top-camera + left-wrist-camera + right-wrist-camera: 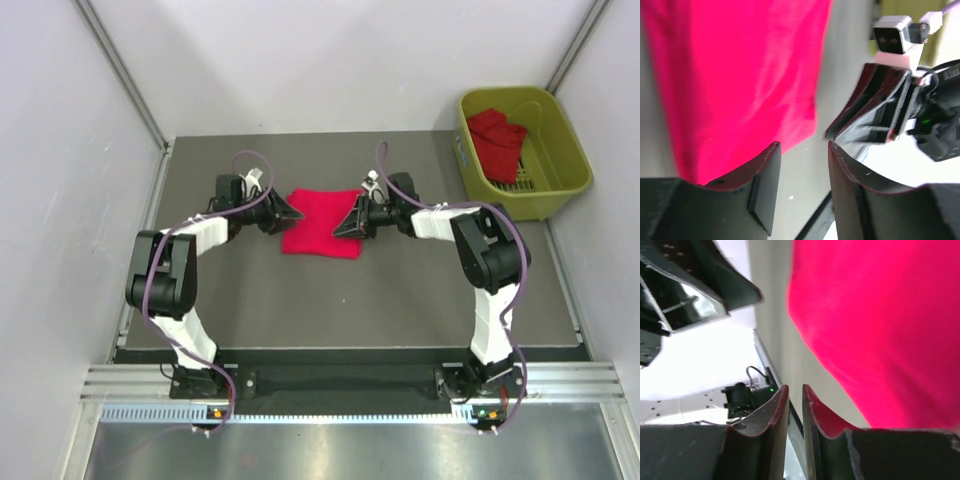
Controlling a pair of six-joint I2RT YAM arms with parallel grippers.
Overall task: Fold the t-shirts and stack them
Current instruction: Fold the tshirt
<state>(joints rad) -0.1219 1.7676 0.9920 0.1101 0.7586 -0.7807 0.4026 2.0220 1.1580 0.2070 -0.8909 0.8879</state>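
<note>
One red t-shirt (322, 222) lies folded into a flat rectangle in the middle of the grey table (400, 300). A second red t-shirt (497, 140) sits crumpled in the yellow-green basket (572, 150). My left gripper (292, 213) hovers at the folded shirt's left edge; its jaws (805, 147) stand open with only table between them, and the cloth (740, 75) lies beside them. My right gripper (345, 222) is at the shirt's right edge. Its jaws (795, 389) are barely open, a thin gap with nothing in it, beside the cloth (880, 315).
The basket stands at the table's back right corner against the wall. White walls close in the left, back and right sides. Both grippers face each other across the shirt, each seen in the other's wrist view, the right gripper (875, 110) and the left gripper (700, 285).
</note>
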